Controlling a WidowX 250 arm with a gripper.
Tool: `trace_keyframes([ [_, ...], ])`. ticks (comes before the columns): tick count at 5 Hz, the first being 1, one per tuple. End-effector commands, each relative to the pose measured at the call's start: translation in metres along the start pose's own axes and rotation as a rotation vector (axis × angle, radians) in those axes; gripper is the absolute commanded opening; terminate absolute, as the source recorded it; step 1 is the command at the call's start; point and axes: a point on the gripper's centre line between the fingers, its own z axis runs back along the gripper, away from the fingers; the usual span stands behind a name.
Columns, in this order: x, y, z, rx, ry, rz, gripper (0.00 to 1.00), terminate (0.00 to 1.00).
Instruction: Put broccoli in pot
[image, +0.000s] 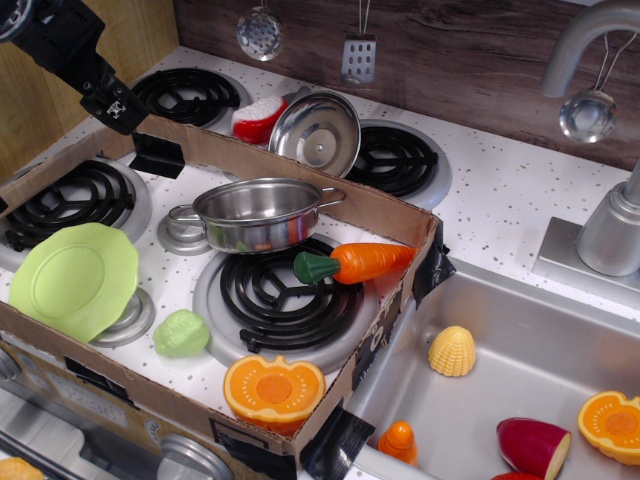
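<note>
The broccoli (181, 333) is a small pale green lumpy toy lying on the white stovetop near the front, just right of the lime-green plate. The pot (257, 213) is a shallow shiny steel pot with loop handles, standing at the back edge of the front right burner; it looks empty. My gripper (118, 108) is black and hangs at the upper left, above the cardboard wall, far from both. Its fingertips are not clear enough to tell if it is open or shut. It holds nothing that I can see.
A lime-green plate (72, 278) leans at the left. An orange carrot (355, 263) lies right of the pot. A steel lid (314, 133) stands behind the cardboard wall (380, 205). A pumpkin half (273, 391) sits on the front edge. The sink (520, 340) at right holds toy foods.
</note>
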Motion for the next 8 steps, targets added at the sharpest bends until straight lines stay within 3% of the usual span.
trace_keyframes([
  [1, 0.0, 0.0, 0.0, 0.0, 0.0, 0.0, 1.0, 0.0],
  [2, 0.001, -0.035, 0.013, 0.168, 0.064, 0.103, 1.0, 0.0],
  [3, 0.004, -0.061, 0.028, 0.219, 0.115, 0.16, 1.0, 0.0],
  [4, 0.006, -0.079, 0.044, 0.239, 0.147, 0.19, 1.0, 0.0],
  [5, 0.009, -0.097, 0.059, 0.206, 0.252, 0.256, 1.0, 0.0],
  [6, -0.006, -0.113, 0.059, 0.159, 0.389, 0.39, 1.0, 0.0],
  [7, -0.022, -0.131, 0.058, 0.161, 0.442, 0.461, 1.0, 0.0],
  [8, -0.039, -0.142, 0.05, 0.139, 0.453, 0.498, 1.0, 0.0],
])
